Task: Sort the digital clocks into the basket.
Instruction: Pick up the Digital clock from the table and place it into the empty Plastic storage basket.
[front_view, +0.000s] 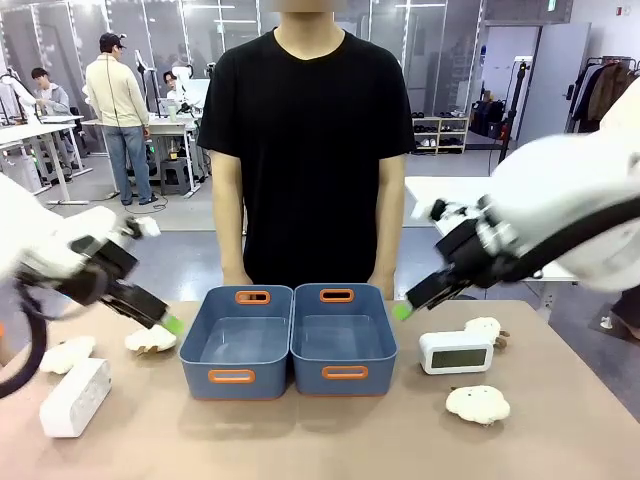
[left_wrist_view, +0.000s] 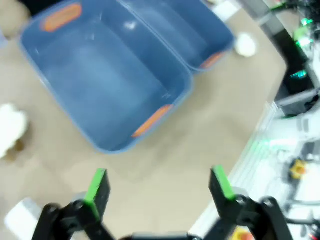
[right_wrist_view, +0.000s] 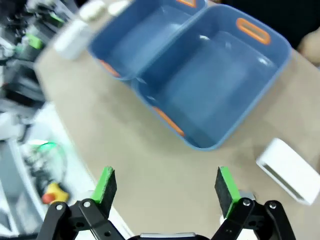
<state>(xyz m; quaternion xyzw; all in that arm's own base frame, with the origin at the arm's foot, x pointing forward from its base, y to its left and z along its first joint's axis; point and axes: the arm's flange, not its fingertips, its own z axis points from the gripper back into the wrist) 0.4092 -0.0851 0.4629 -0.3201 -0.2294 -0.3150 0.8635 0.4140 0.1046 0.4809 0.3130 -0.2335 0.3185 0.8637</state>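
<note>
Two identical blue-grey baskets stand side by side mid-table, the left basket (front_view: 265, 378) and the right basket (front_view: 310, 376), both empty. One white digital clock (front_view: 456, 352) stands right of them, its display facing me. The other digital clock (front_view: 75, 397) lies at the near left. My left gripper (front_view: 172, 323) hangs open above the table left of the baskets; in its wrist view the left gripper (left_wrist_view: 159, 185) holds nothing, with a basket (left_wrist_view: 115, 144) beyond it. My right gripper (front_view: 403, 310) hovers open beside the right basket; the wrist view shows the right gripper (right_wrist_view: 166, 185) empty, the clock (right_wrist_view: 290, 170) off to one side.
Cream cloud plush toys lie around: two at the left (front_view: 151, 339) (front_view: 66, 353), two at the right (front_view: 477, 404) (front_view: 485, 328). A person in a black shirt (front_view: 305, 130) stands at the far edge behind the baskets.
</note>
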